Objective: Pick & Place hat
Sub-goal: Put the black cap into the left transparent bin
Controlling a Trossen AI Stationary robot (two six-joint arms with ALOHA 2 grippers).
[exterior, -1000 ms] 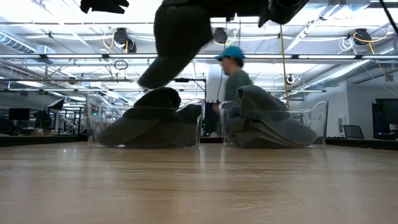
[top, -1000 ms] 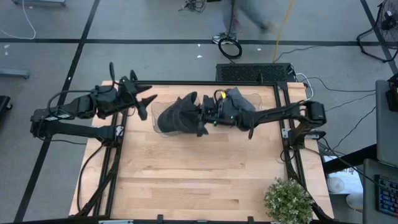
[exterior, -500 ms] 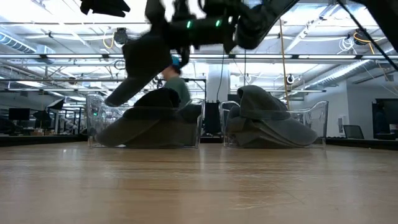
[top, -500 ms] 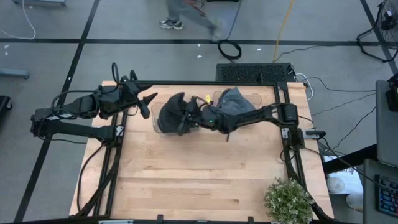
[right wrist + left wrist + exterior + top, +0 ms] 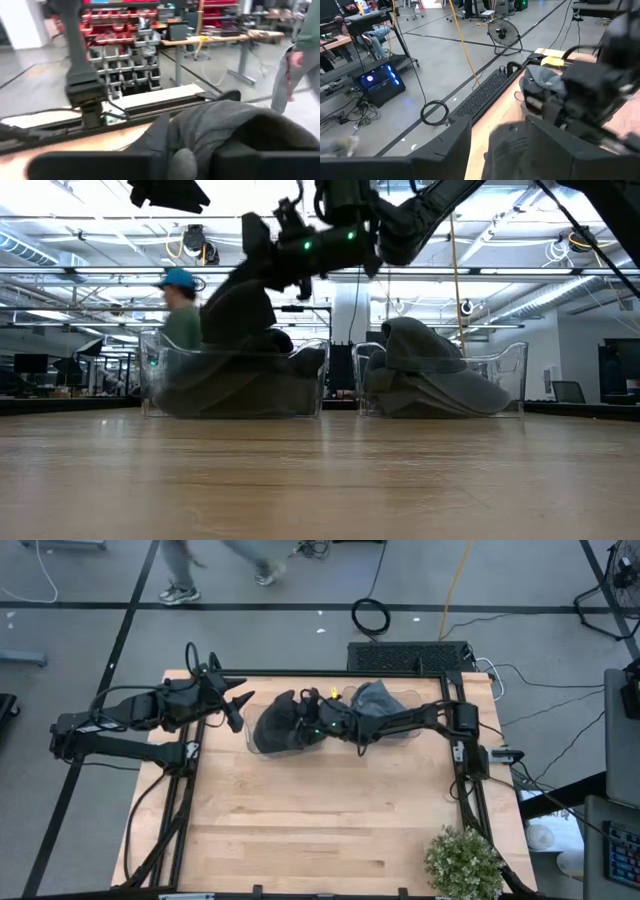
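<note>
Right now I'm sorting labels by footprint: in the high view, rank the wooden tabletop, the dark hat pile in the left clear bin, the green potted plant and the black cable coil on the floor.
1. Wooden tabletop
2. Dark hat pile
3. Green potted plant; close to the pile, so unsure
4. Black cable coil

This is a big workshop. Red parts bins (image 5: 125, 30) fill shelves, a floor fan (image 5: 503, 35) stands at 2 o'clock, and cables (image 5: 370, 615) lie on the grey floor (image 5: 250, 635).

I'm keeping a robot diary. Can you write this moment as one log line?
right gripper: lowering dark hat into left clear bin | left gripper: waiting beside that bin | right bin: grey hats inside
</note>
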